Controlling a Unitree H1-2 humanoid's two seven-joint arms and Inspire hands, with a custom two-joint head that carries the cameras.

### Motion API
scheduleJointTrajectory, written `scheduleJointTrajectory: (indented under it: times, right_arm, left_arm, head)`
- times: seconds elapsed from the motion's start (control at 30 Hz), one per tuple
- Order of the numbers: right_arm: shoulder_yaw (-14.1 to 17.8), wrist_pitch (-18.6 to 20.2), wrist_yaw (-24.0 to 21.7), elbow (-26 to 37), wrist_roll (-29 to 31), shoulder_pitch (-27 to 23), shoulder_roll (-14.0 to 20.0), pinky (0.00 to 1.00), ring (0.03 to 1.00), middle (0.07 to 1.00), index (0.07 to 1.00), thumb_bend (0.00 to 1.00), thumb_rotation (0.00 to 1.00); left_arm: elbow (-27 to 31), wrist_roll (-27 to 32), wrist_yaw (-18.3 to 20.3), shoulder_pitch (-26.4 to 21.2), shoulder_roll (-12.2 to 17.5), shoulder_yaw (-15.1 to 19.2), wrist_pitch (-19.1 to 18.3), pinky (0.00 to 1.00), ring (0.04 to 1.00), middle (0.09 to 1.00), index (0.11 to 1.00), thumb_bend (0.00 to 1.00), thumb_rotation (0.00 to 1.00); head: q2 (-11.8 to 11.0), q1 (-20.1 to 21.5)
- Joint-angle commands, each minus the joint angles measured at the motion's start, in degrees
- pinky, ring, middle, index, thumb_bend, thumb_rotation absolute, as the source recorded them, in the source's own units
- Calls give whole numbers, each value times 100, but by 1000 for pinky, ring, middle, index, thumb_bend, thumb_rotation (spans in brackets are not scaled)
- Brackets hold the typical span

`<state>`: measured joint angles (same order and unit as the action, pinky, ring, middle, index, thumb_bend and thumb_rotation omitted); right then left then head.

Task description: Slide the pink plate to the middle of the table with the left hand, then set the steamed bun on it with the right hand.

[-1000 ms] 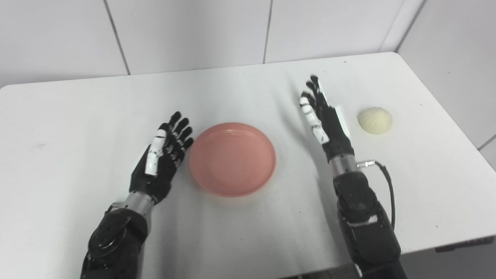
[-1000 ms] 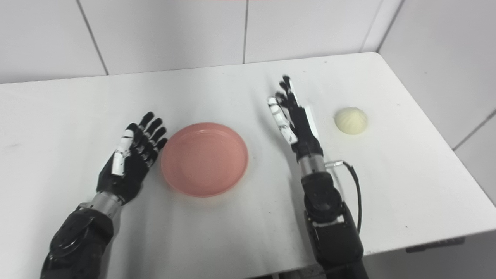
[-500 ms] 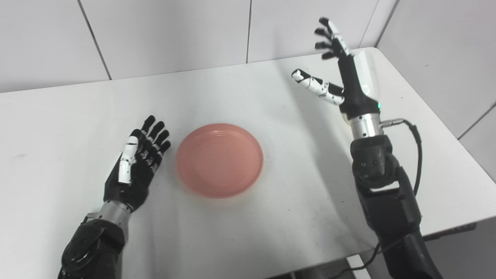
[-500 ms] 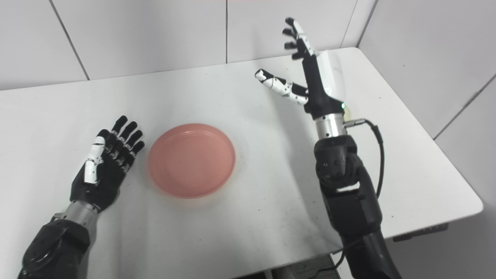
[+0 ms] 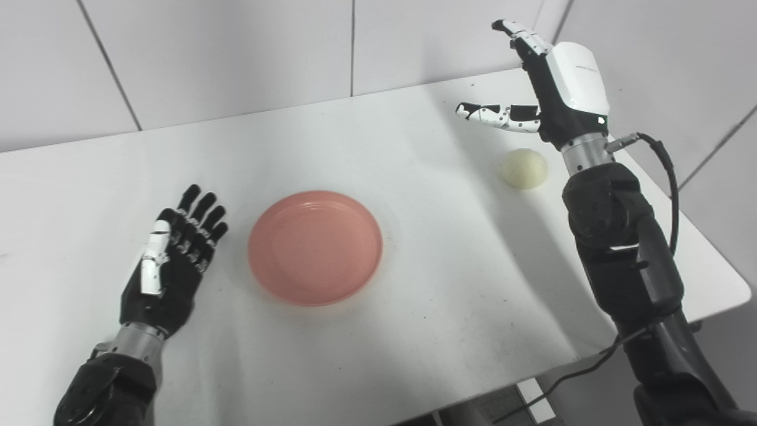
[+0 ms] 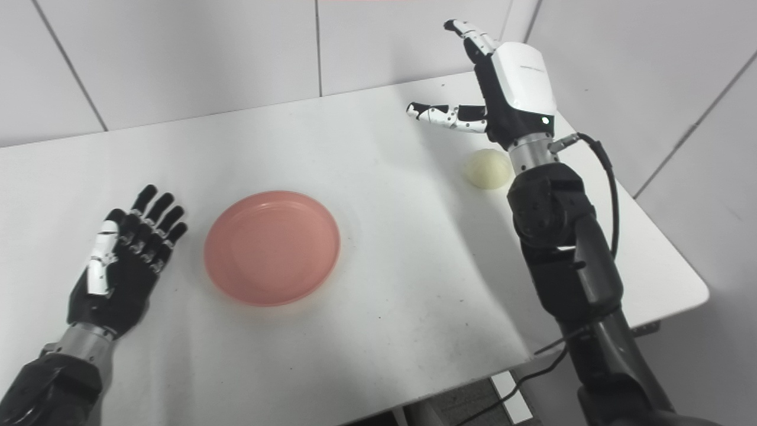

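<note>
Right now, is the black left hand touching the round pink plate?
Apart. The left eye view shows the open left hand lying beside the round pink plate, with a strip of bare white table between the fingertips and the rim.

No readable txt anywhere. Right hand has a small dark print line on its white back shell, prob. a logo, too small/blurred to read. Green LED lit near its wrist, no marking by it. Pink plate, steamed bun, table: no labels or nos.
</note>
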<state>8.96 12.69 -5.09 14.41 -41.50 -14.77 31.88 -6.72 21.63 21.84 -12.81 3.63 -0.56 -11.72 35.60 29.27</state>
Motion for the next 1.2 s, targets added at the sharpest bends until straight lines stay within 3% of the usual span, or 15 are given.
scheduleJointTrajectory:
  times: [0.0, 0.43, 0.77, 1.03, 1.17]
  right_arm:
    - [96, 126, 93, -35, -104, -84, 168, 713, 823, 851, 838, 799, 510]
    - [97, -32, 224, -1195, 68, -34, 682, 759, 835, 853, 849, 873, 535]
    - [-29, 587, -88, -1440, 140, -19, 739, 698, 839, 878, 871, 860, 493]
    - [-173, 921, -347, -1365, 132, 13, 786, 682, 841, 891, 880, 860, 522]
    - [-198, 961, -482, -1259, 303, 64, 765, 690, 838, 892, 876, 868, 489]
  left_arm:
    - [-227, -70, -52, 198, 162, 30, -183, 1000, 986, 985, 990, 381, 1000]
    - [-227, -4, -41, 229, 230, 67, -245, 981, 972, 975, 976, 398, 1000]
    - [-264, 30, -12, 223, 236, 97, -256, 991, 973, 975, 973, 403, 1000]
    - [-256, 46, 20, 241, 280, 95, -260, 983, 970, 972, 972, 409, 1000]
    - [-281, 40, 29, 234, 288, 92, -244, 977, 969, 970, 969, 408, 1000]
  head:
    - [0, 5]
    - [17, 101]
    - [36, 125]
    - [59, 151]
    - [73, 140]
